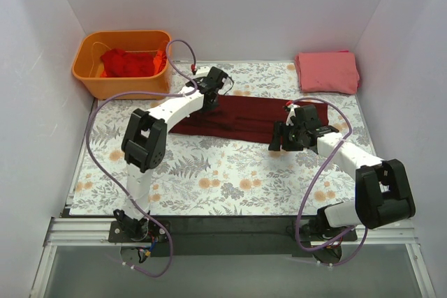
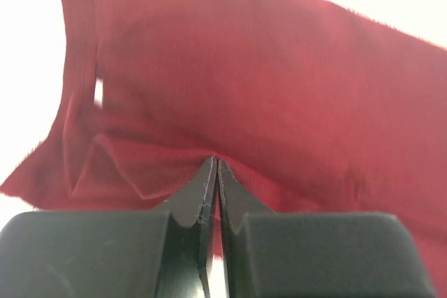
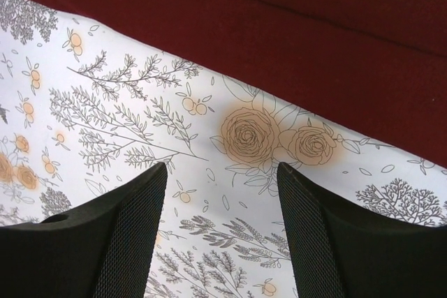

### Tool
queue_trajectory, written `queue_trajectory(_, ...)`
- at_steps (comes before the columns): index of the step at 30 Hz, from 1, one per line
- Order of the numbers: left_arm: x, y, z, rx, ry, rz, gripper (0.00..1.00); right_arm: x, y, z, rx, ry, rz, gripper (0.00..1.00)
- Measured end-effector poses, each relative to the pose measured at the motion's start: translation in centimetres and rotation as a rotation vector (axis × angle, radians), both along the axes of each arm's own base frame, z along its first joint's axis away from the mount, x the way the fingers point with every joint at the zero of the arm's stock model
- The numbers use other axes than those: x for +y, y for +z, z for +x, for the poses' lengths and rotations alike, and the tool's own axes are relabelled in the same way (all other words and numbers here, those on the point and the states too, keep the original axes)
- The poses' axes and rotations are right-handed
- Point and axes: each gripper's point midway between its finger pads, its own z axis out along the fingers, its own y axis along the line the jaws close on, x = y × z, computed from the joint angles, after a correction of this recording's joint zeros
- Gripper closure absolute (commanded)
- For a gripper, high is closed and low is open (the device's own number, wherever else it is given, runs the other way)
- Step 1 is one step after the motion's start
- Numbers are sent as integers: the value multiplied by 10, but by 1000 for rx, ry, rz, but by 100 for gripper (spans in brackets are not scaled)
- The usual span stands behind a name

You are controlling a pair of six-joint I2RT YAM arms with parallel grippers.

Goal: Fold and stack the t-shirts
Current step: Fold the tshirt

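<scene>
A dark maroon t-shirt (image 1: 244, 120) lies folded into a long band across the floral table. My left gripper (image 1: 208, 92) is shut on the shirt's far left edge; in the left wrist view its tips (image 2: 215, 162) pinch a fold of the maroon cloth (image 2: 279, 82). My right gripper (image 1: 279, 143) is open and empty, hovering over the table just in front of the shirt's near edge (image 3: 293, 40). A salmon-pink t-shirt (image 1: 327, 72) lies folded at the back right. Bright red t-shirts (image 1: 127, 63) are bunched in the bin.
An orange plastic bin (image 1: 91, 75) stands at the back left corner. White walls enclose the table on three sides. The floral tablecloth (image 1: 209, 179) stretches in front of the maroon shirt. Purple cables loop above both arms.
</scene>
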Motion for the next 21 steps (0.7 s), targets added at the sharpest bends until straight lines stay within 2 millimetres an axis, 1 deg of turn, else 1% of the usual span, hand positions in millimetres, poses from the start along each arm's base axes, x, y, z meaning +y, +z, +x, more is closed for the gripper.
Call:
queue_trajectory(3, 1, -13, 23, -16, 0, 35, 100, 1, 2, 0, -14, 27, 3, 33)
queue_trajectory(6, 2, -23, 38, -30, -6, 60, 100, 2, 4, 0, -26, 53, 1, 38)
queue_trajectory(8, 1, -23, 46, -49, -13, 74, 100, 3, 4, 0, -34, 69, 0, 43)
queue_trajectory(11, -2, -18, 59, -98, -18, 78, 100, 5, 8, 2, -46, 90, 5, 46)
queue_trajectory(16, -7, -3, 78, -187, -28, 67, 100, 10, 16, 14, -74, 115, 8, 48)
queue_trajectory(21, -9, 9, 93, -256, -29, 53, 100, 13, 17, 24, -82, 132, 2, 49)
